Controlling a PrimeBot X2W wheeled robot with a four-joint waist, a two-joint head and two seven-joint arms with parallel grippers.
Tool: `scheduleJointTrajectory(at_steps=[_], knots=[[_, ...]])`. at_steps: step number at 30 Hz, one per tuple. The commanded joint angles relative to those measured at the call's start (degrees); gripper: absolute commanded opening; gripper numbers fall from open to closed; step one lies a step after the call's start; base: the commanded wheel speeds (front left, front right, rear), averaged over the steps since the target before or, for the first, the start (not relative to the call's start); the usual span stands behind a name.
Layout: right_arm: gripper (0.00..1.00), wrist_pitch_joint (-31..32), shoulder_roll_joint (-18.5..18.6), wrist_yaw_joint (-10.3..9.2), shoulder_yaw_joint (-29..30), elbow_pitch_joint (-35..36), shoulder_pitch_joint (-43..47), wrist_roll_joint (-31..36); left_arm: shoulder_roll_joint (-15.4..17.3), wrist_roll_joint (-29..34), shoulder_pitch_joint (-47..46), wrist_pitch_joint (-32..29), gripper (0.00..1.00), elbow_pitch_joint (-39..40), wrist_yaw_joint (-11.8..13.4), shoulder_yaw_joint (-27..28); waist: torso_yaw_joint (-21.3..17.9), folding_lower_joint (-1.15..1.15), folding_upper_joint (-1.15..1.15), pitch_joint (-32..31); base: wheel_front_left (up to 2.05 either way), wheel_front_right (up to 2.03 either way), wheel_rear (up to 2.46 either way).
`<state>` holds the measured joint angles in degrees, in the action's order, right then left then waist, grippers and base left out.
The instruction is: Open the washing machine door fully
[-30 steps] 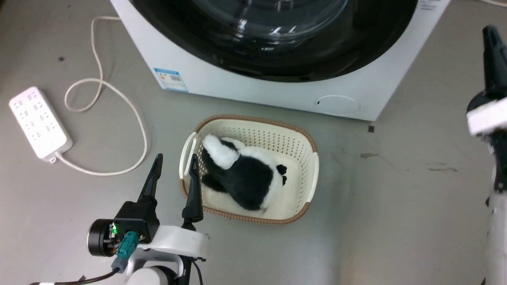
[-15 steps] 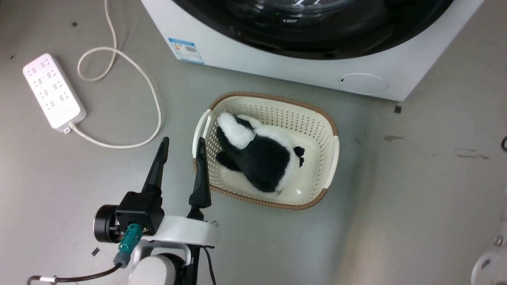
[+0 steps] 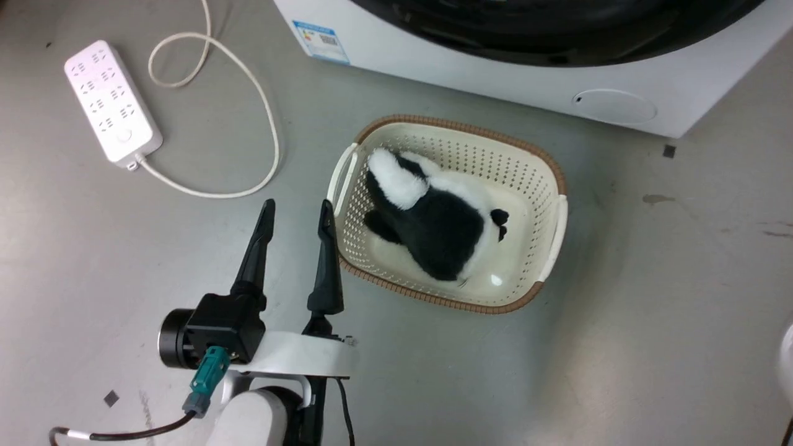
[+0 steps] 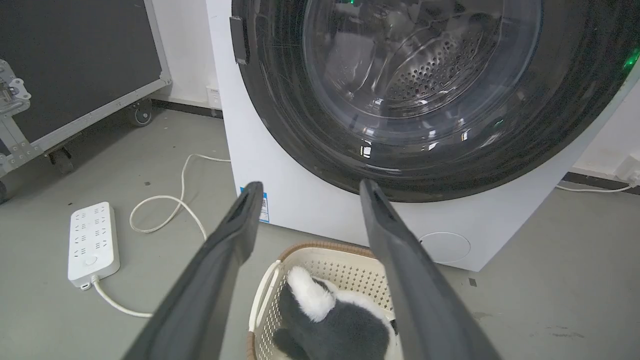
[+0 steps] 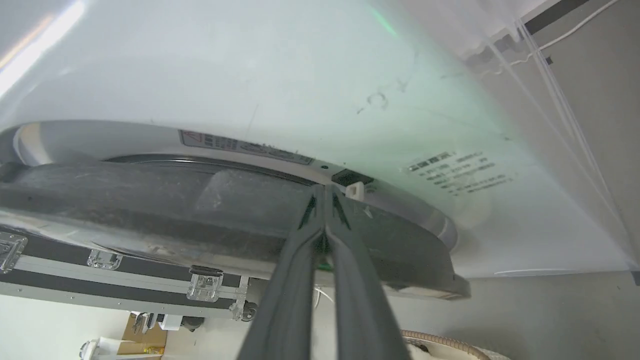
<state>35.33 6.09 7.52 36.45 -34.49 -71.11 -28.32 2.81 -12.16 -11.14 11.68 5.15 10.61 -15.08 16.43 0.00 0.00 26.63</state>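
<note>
The washing machine door [image 4: 425, 85] is taking up nearly the whole front of the white washing machine [image 4: 310, 215]. Its wide glossy black rim is catching reflections around a bulging clear glass bowl, and the perforated steel drum is showing through the glass. In the left wrist view the door is standing a little ajar from the machine's front. In the right wrist view its dark rim is showing edge-on, and it is standing off the front by a crack. The right pincer [image 5: 325, 190] is holding its two fingers pressed together with nothing between them, its tips lying at the door's edge just beside a small white latch piece [image 5: 355, 190]. The left pincer [image 3: 297, 204] is hanging spread and empty over the grey floor [image 3: 650, 279], pointing towards the machine, just beside a cream basket [image 3: 554, 179]. A black and white plush toy [image 3: 433, 229] is lying inside the basket, which is standing on the floor close in front of the machine. A white power strip [image 3: 111, 102] is lying to the left with its cord [image 3: 260, 118] looping across the floor. A blue label [image 3: 321, 42] is sticking to the machine's lower left corner, and a round white flap [image 3: 613, 105] is sitting at the lower right.
</note>
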Motion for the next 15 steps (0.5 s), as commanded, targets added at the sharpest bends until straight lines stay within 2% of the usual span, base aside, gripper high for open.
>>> scheduleJointTrajectory(at_steps=[1,3,9,15], knots=[[0.0,1.16,0.58,-0.02,1.62,-1.29,-2.79,0.03,0.06,-0.43,-1.4,0.66,1.0,0.4,0.45,-0.53,0.54,0.0,0.0,0.66,0.0,0.0,0.0],[0.0,3.89,0.73,-0.02,4.78,-3.38,-5.99,0.63,0.06,-0.82,-1.96,1.02,1.0,0.74,0.89,-0.96,1.11,0.0,0.0,1.59,0.0,0.0,0.0],[0.0,9.75,0.75,-0.03,9.54,-6.23,-10.39,1.53,0.06,-1.43,-2.59,1.62,1.0,1.07,1.6,-1.8,1.88,0.0,0.0,2.75,0.0,0.0,0.0],[0.0,16.45,0.4,-0.03,14.41,-7.35,-11.98,2.19,0.06,-2.03,-3.13,2.34,1.0,1.12,2.34,-2.45,2.4,0.0,0.0,2.63,0.0,0.0,0.0]])
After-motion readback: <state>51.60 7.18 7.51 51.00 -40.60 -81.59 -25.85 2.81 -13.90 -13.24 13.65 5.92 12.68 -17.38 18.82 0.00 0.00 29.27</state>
